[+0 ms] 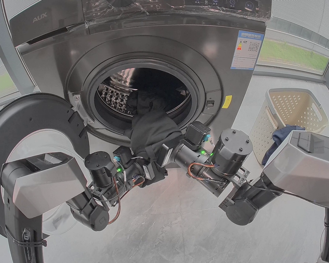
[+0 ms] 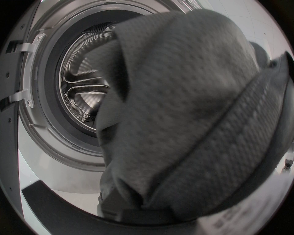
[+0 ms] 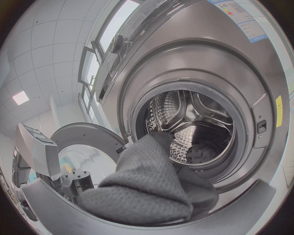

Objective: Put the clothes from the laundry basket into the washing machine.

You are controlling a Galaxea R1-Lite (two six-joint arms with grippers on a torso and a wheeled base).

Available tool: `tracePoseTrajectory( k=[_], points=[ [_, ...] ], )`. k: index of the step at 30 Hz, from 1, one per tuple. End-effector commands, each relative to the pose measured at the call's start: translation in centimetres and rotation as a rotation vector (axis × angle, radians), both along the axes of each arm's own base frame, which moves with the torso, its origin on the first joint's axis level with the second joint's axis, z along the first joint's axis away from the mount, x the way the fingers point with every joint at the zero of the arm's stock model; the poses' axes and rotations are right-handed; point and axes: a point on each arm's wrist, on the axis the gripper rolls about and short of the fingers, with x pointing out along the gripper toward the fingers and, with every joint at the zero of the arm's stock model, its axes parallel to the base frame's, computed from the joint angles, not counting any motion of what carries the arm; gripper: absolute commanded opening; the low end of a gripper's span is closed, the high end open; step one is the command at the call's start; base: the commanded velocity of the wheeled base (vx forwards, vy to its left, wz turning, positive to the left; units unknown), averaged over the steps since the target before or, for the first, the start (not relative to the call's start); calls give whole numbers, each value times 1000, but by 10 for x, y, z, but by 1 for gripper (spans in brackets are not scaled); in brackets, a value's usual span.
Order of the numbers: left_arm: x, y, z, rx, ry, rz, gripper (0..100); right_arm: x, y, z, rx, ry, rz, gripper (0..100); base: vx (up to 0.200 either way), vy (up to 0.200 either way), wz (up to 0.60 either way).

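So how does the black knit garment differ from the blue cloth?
The black knit garment drapes over the grey washing machine's door rim, partly in the drum; the blue cloth lies at the beige perforated laundry basket on the floor. The black one shows as a bigger heap; the blue one is partly hidden. Both are crumpled fabric.

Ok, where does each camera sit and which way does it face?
Head view: on the head, looking down at the washing machine; both arms show.
Left wrist view: on the left arm, facing the drum; dark cloth close before it.
Right wrist view: on the right arm, facing the drum; left arm shows.
Shared: all three see dark cloth and drum.
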Motion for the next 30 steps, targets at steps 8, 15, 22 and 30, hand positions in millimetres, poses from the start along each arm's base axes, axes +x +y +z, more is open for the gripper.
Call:
tracePoseTrajectory(
  k=[8, 15, 22, 30],
  points=[
    [1, 18, 32, -51, -64, 47, 0, 19, -41, -5, -15, 36, -104, 0, 0, 0, 0],
    [-13, 22, 44, -53, -67, 41, 0, 18, -38, -20, -54, 61, -106, 0, 0, 0, 0],
    [-17, 26, 50, -56, -74, 47, 0, 9, -43, -16, -61, 69, -96, 100, 0, 0, 0],
    [-40, 30, 71, -67, -99, 75, 0, -42, -72, -30, -223, 148, -3, 100, 0, 0, 0]
  ],
)
